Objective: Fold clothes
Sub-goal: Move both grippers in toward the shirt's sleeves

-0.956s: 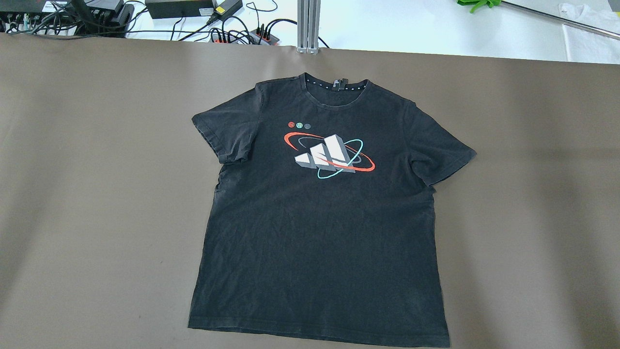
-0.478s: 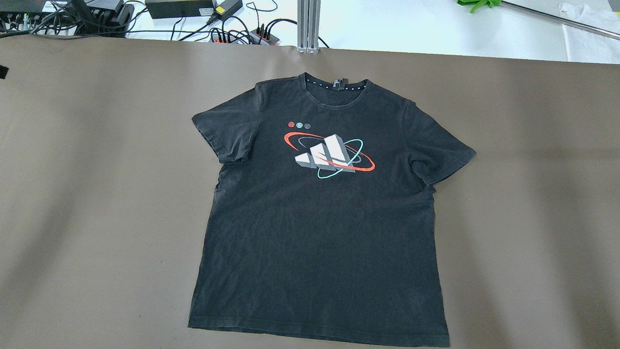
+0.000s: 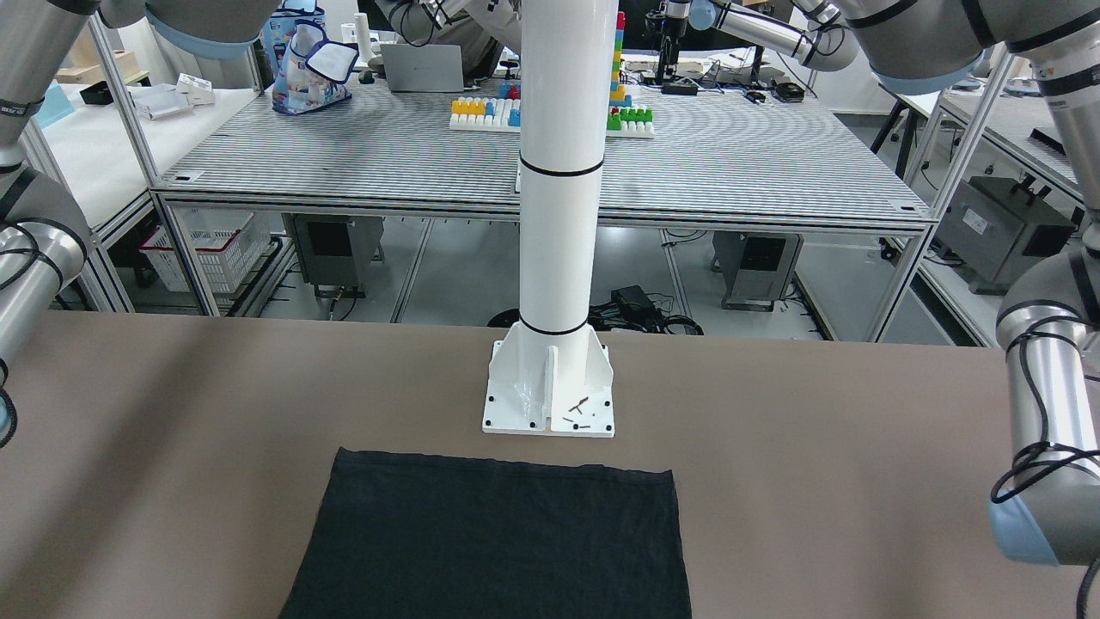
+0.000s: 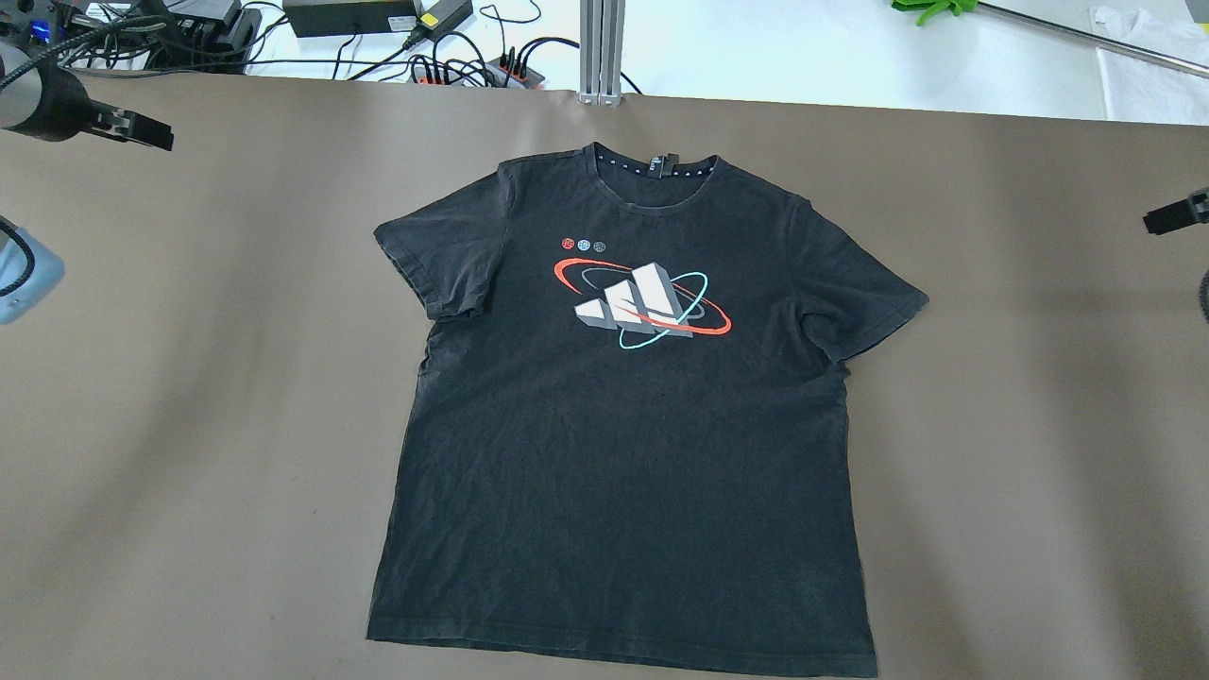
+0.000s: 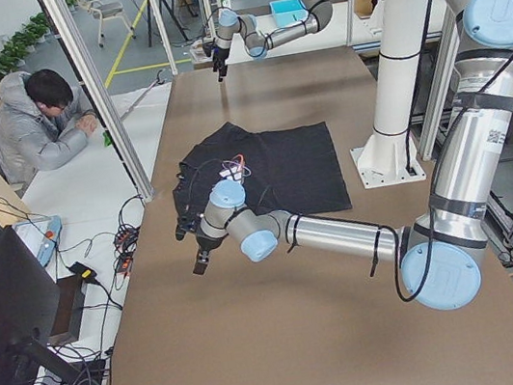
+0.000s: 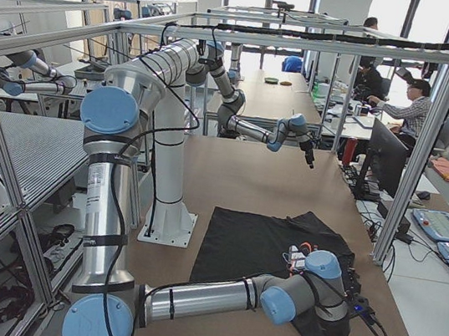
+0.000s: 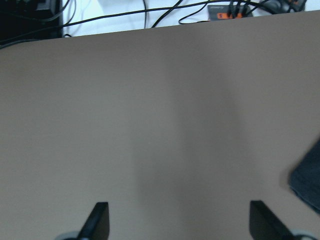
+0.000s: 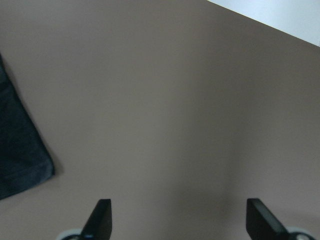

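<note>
One black short-sleeved T-shirt (image 4: 623, 453) of thin, soft fabric with a white, red and teal chest print lies spread flat and face up mid-way across the brown matte surface (image 4: 189, 425), collar away from the robot, hem nearest its base. I note the left tool (image 7: 180, 222) and right tool (image 8: 180, 220) each with fingers wide apart, gripping nothing, over bare surface beyond a sleeve. I judge the shirt light, limp and prone to drag, so I would pinch at a sleeve hem (image 4: 406, 269) and a bottom hem corner (image 4: 392, 623), where the doubled stitching is firmer.
</note>
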### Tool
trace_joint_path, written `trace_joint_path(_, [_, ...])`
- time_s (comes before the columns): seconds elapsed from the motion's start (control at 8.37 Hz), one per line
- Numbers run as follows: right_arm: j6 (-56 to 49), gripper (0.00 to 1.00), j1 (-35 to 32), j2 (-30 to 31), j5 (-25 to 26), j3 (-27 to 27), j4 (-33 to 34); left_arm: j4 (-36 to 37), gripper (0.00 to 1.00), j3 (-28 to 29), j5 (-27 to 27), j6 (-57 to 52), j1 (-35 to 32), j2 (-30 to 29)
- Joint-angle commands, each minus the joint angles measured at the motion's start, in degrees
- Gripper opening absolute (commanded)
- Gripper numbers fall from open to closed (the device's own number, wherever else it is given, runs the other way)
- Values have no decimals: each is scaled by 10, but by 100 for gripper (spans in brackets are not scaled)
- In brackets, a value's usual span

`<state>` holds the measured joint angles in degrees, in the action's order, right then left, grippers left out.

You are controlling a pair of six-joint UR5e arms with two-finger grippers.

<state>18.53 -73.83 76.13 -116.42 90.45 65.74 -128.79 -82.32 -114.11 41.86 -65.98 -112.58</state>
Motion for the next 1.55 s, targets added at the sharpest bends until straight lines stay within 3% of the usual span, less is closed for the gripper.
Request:
trace_joint_path(0.0, [116,95,64,-38,1,-46,-76,-100,100,60,-1,79,48,-32])
trace_joint_path(0.36, [180,95,102,-70,6,-147,-196,-96,100,66,5,103,49,-57])
trace_joint_path(0.6, [228,95,132,-74,23,-178,-257,-99,100,130,4,99,49,-104])
trace_joint_path(0.84, [249,95,155,-70,45,-179,-269,-100,100,155,13,99,49,-128])
trace_joint_path(1.43, [249,94,175,-62,59,-188,-278,-100,100,154,17,99,52,-128])
